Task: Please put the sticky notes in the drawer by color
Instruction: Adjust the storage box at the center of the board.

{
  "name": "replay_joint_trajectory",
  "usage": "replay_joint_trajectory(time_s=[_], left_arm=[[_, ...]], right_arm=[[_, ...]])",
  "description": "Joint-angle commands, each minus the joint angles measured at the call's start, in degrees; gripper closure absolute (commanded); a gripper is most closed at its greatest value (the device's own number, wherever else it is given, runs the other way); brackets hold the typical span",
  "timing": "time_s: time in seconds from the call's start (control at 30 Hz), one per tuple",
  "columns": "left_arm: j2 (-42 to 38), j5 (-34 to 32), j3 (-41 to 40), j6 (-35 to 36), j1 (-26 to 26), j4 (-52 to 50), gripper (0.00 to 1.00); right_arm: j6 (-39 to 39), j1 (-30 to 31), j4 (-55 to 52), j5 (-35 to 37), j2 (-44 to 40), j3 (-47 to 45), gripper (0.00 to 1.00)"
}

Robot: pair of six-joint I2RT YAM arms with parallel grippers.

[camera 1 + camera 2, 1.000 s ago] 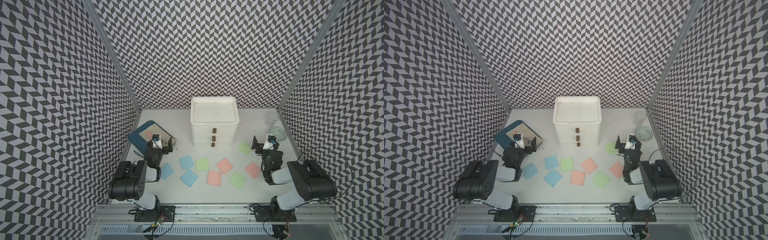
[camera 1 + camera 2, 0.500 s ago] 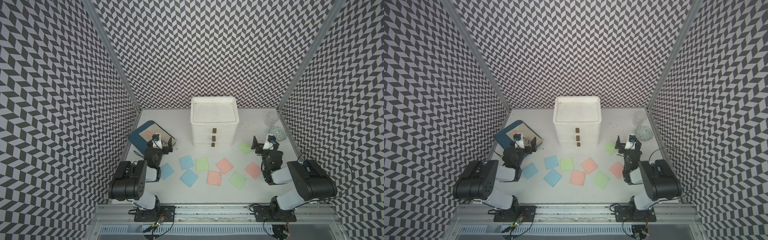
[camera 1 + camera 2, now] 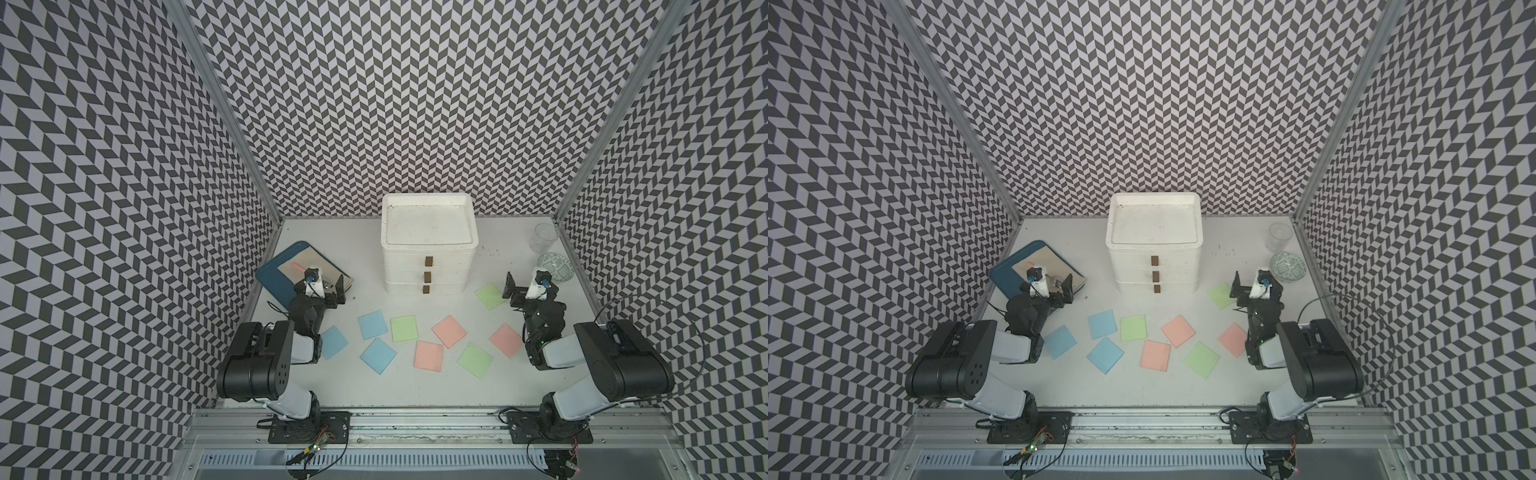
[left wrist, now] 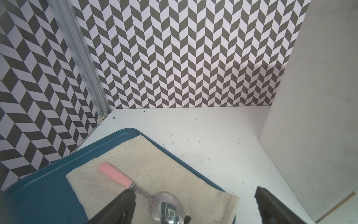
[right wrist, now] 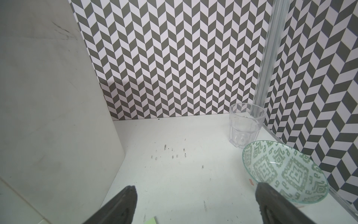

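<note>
The white drawer [image 3: 407,266] stands shut at the back middle, its three dark handles facing the front. Sticky notes lie flat on the table before it in both top views: blue ones [image 3: 372,324] [image 3: 378,356] [image 3: 333,342], green ones [image 3: 403,328] [image 3: 474,360] [image 3: 489,296], and pink ones [image 3: 449,331] [image 3: 428,355] [image 3: 505,340]. My left gripper [image 3: 320,283] [image 4: 194,194] hangs open over the tray's near corner, left of the drawer [image 4: 310,116]. My right gripper [image 3: 530,283] [image 5: 195,189] is open and empty, right of the drawer [image 5: 48,97], just beyond a green note's corner [image 5: 152,221].
A dark blue tray [image 3: 274,278] at the back left holds a beige cloth [image 4: 158,164] and a pink-handled spoon [image 4: 114,174]. A clear glass [image 3: 543,237] and a green-patterned glass bowl [image 3: 556,266] stand by the right wall. Patterned walls close three sides.
</note>
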Motion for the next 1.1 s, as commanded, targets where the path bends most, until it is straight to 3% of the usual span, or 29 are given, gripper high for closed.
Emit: replay_joint_trajectory(time_s=[0.0, 0.23, 0.37, 0.43, 0.5, 0.57, 0.63, 0.73, 0.9, 0.97, 1.07], left_arm=[[-0.7, -0.3, 0.8, 0.1, -0.2, 0.6, 0.0], [-1.2, -0.5, 1.3, 0.3, -0.2, 0.5, 0.0], [-7.7, -0.1, 7.7, 2.0, -1.5, -16.8, 0.0], [-11.6, -0.4, 8.6, 2.4, -2.9, -19.8, 0.0], [-14.9, -4.3, 9.5, -7.4, -2.9, -21.8, 0.0], [-16.3, -6.3, 10.9, -13.5, -2.9, -25.4, 0.0], [-16.3, -2.3, 12.5, -15.9, -2.7, -27.9, 0.0], [-14.4, 10.2, 14.7, -21.5, -2.9, -28.6, 0.0], [-7.1, 30.4, 18.1, -34.5, -4.9, -22.9, 0.0], [-6.7, 32.8, 18.7, -35.7, -6.6, -22.5, 0.0], [-9.5, 30.0, 17.4, -34.8, -9.7, -24.3, 0.0]], right_arm=[[0.1, 0.2, 2.0, 0.5, 0.5, 0.7, 0.01], [1.0, 0.1, 1.7, 2.4, -2.6, -0.6, 0.01], [3.7, 0.1, -14.5, 3.6, -16.0, 1.7, 0.01], [8.5, 0.0, -27.1, 3.5, -21.8, 5.7, 0.0], [14.1, -0.2, -36.1, 0.8, -25.5, 8.4, 0.0], [15.6, -0.3, -37.3, -6.2, -26.6, 9.1, 0.0], [17.8, -0.2, -36.8, -14.8, -26.5, 9.7, 0.0], [23.2, 0.0, -37.0, -26.4, -24.2, 11.8, 0.03], [23.2, 5.2, -39.1, -26.4, -17.7, 17.6, 0.03], [23.2, 7.9, -40.4, -26.4, -17.0, 18.7, 0.03], [23.2, 10.5, -40.9, -26.4, -16.8, 18.8, 0.03]])
